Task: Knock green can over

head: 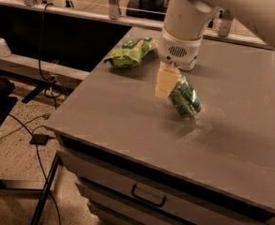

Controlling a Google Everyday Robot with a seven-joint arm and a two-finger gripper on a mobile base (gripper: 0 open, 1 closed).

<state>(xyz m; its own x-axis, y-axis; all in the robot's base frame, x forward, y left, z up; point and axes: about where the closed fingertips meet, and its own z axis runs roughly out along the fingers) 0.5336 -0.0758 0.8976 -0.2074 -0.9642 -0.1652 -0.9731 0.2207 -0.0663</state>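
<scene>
The green can [186,98] is dark green with pale markings and stands on the grey table [113,121] near its middle. It is tilted steeply, with its top leaning up and to the left and its lower end on the tabletop. My gripper [169,84] hangs from the white arm [184,27] and is pressed against the can's upper left end. Its cream-coloured part covers the can's top.
A light green snack bag [130,52] lies at the table's far left. A drawer with a dark handle [148,196] sits under the front edge. Cables and a black box [38,138] lie on the floor to the left. A railing [80,11] runs behind.
</scene>
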